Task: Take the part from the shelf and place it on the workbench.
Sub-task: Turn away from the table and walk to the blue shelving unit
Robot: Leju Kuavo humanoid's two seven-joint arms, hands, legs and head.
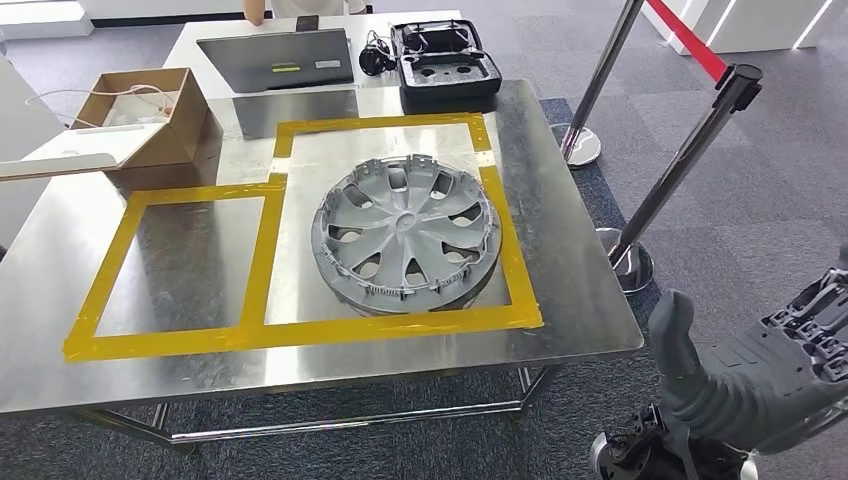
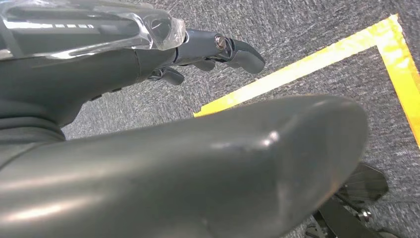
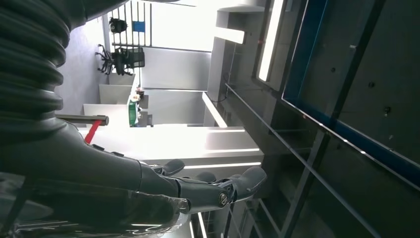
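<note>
On the steel workbench (image 1: pixel 560 300) the hubcap (image 1: pixel 405 238) lies flat inside the larger yellow-taped square (image 1: pixel 500 215), so placing looks done. Both the right hand (image 1: pixel 745 375) and left hand (image 2: pixel 208 54) hold nothing, fingers apart.

A steel workbench (image 1: pixel 590 300) is seen in the head view, marked with yellow tape (image 1: pixel 300 330) in two adjoining rectangles. A grey wheel cover (image 1: pixel 406 236) is laid flat inside the larger, right rectangle. At the far end are set an open cardboard box (image 1: pixel 150 115), an open laptop (image 1: pixel 280 58) and an open black case (image 1: pixel 445 60).
</note>
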